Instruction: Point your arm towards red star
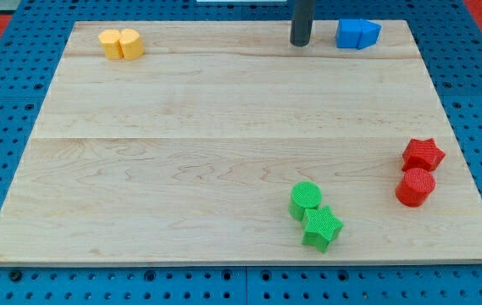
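The single camera view looks down at an angle on a pale wooden board (224, 127) resting on a blue pegboard surface (3, 85).

At the view's top, a little right of centre, a dark straight rod comes down from above and meets the board. Its lower end, my tip (300, 43), rests at the board's far edge. The arm has no hand or jaws, so nothing spreads, presses together or pinches; the rod only touches the wood.

Just beside my tip, toward the view's right, sit two blue blocks, touching; one is a cube, the other pointed. A narrow gap seems to separate them from my tip.

In the view's top-left corner lie two yellow blocks (121, 43), touching, both roughly rounded.

Near the view's bottom, right of centre, a green cylinder (307, 200) touches a green star (322, 227) just below it.

The red star (423, 154), the task's target, lies at the view's right edge, about midway down, well apart from my tip. A red cylinder (416, 187) sits directly below it, touching or nearly so.

The star looks small, ribbed and rigid, so probably light and easy to slide on smooth wood. It cannot be gripped; any contact would be a push against one of its points or notches, and an off-centre touch would likely spin it.
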